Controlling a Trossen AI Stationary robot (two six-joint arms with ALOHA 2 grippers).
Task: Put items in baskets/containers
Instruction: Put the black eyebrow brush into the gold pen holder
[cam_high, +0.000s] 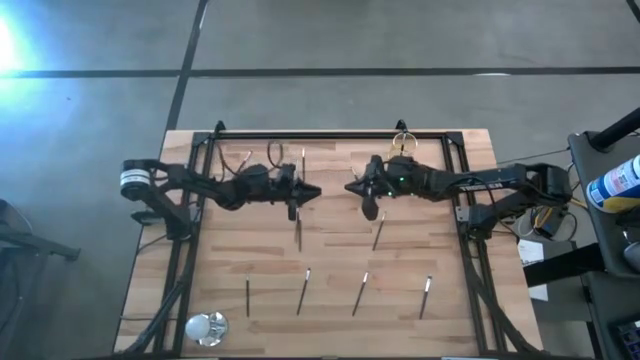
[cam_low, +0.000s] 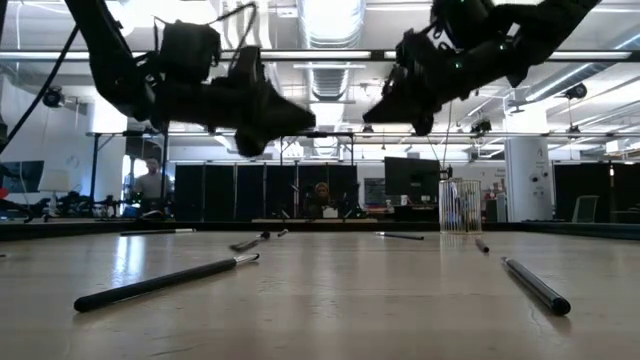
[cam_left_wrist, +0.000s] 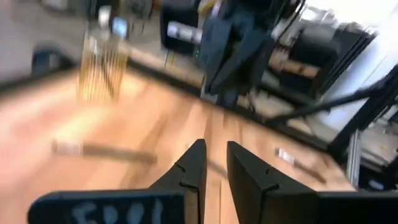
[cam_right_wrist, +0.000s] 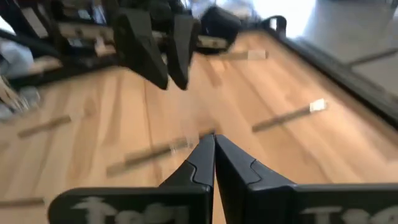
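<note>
Your left gripper (cam_high: 312, 190) hangs above the middle of the table (cam_high: 330, 255), jaws parted by a narrow gap with nothing between them. Your right gripper (cam_high: 351, 186) faces it from close by, also raised off the wood, its fingers pressed together and holding nothing. The clear amber cup (cam_high: 404, 142) stands at the far edge, behind the right arm. 4 sticks lie in a near row (cam_high: 303, 291), 2 more (cam_high: 379, 231) sit mid-table under the grippers, and others rest near the far edge. A white ball (cam_high: 206, 326) sits at the near left corner.
</note>
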